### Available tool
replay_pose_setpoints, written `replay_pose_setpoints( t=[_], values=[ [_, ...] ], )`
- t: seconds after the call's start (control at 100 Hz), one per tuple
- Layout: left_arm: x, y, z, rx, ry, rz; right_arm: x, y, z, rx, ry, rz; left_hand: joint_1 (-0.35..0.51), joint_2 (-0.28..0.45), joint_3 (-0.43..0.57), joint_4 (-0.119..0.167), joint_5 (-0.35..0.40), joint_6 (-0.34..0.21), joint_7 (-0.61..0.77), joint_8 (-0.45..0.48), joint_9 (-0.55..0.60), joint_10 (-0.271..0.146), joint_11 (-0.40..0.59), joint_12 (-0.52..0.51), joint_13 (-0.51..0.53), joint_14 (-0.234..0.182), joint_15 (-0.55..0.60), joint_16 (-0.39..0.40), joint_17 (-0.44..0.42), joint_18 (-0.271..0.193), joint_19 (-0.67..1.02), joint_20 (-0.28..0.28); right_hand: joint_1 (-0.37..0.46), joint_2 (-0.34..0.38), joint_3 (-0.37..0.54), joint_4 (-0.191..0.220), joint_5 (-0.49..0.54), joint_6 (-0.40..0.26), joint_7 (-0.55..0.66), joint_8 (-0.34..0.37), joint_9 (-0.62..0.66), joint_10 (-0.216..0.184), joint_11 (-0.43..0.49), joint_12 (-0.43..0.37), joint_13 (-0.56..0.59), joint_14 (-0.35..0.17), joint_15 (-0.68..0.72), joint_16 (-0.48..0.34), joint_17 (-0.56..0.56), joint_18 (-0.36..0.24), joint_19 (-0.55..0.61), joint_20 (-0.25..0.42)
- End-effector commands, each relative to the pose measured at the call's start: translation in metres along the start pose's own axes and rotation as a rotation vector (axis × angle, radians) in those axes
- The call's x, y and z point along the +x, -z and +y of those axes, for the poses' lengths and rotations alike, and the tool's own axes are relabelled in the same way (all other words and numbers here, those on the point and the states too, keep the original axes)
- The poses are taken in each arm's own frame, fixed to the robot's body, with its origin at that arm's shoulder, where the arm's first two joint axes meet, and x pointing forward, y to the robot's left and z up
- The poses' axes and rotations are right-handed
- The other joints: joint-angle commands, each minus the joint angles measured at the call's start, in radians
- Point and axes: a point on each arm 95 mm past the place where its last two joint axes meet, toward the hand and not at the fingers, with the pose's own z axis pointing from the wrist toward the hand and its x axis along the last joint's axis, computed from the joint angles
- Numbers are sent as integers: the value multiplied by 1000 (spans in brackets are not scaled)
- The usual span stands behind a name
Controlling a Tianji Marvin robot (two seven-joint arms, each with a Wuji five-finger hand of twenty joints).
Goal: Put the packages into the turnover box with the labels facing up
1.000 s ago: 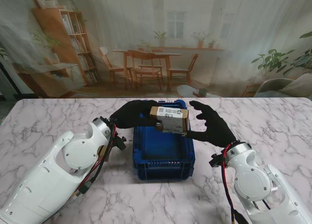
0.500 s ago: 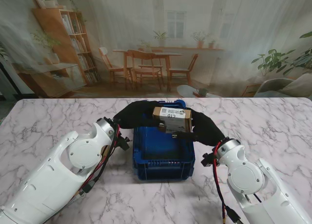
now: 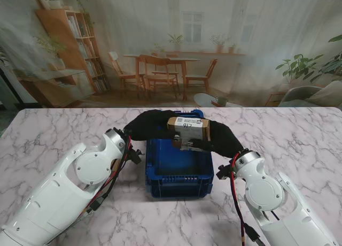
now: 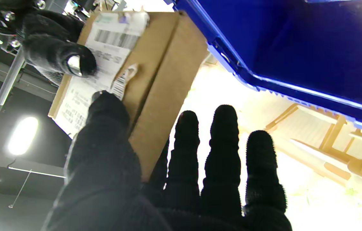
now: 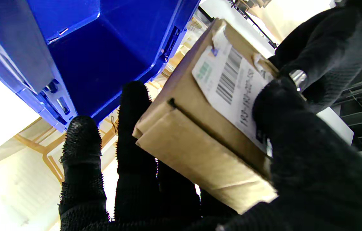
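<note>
Both hands, the left hand (image 3: 148, 125) and right hand (image 3: 222, 140), are closed on one cardboard package (image 3: 188, 129), label up, over the blue box (image 3: 179, 176) on the counter (image 3: 53, 128).

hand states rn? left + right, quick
Left hand: shut on the cardboard package, label up, above the blue turnover box.
Right hand: shut on the same package.

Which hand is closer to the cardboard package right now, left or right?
Neither: both touch it. The left hand grips the cardboard package from its left side, the right hand from its right, above the blue box.
</note>
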Motion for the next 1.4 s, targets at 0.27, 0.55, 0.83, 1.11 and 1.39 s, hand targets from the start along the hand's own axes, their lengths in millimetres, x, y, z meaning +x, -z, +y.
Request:
replay_pose_setpoints(
  t=[0.27, 0.55, 0.83, 1.11, 1.39],
  values=[
    [-5, 6, -30, 92, -175, -57, 6, -2, 2, -79, -30, -72, -84, 215, 39, 14, -129, 24, -373, -199, -310, 31, -223, -266, -245, -9, -213, -214, -103, -1, -208, -105, 175, 95, 81, 14, 111, -97, 71, -7, 201, -65, 100, 51, 107, -31, 62, 21, 23, -11, 38, -10],
    [-5, 16, -46, 95, -270, -55, 12, -11, 8, -124, -116, -146, -167, 222, 33, 4, -267, 76, -512, -295, -530, 113, -353, -394, -436, 20, -281, -322, -167, -68, -349, -180, 211, 118, 96, 16, 98, -27, 47, -63, 294, -80, 71, 31, 181, -23, 58, 11, 45, -24, 63, -16],
    [5, 18, -29, -1, -483, 0, 20, -25, 6, -134, -165, -216, -477, 41, 33, -9, -405, 168, -598, -485, -716, 193, -395, -513, -599, 54, -302, -409, -217, -101, -482, -289, 231, 137, 90, 21, 83, 48, 49, -83, 316, -65, 43, -9, 203, 4, 52, 3, 52, -23, 83, -13],
    [14, 9, -11, -46, -549, -1, 24, -32, 0, -152, -205, -265, -533, -17, 22, -23, -402, 209, -598, -544, -723, 197, -406, -558, -652, 61, -311, -420, -239, -110, -529, -313, 240, 140, 103, 21, 73, 94, 47, -97, 305, -49, 54, -20, 195, 20, 52, 1, 34, -20, 81, -14],
    [13, -1, -7, -28, -637, -41, 34, -32, -10, -130, -236, -258, -475, -49, 37, -9, -402, 266, -573, -467, -714, 222, -386, -500, -639, 70, -283, -406, -229, -112, -508, -308, 244, 141, 115, 20, 73, 114, 44, -108, 304, -43, 60, -31, 192, 27, 57, 0, 25, -19, 79, -14]
  ],
)
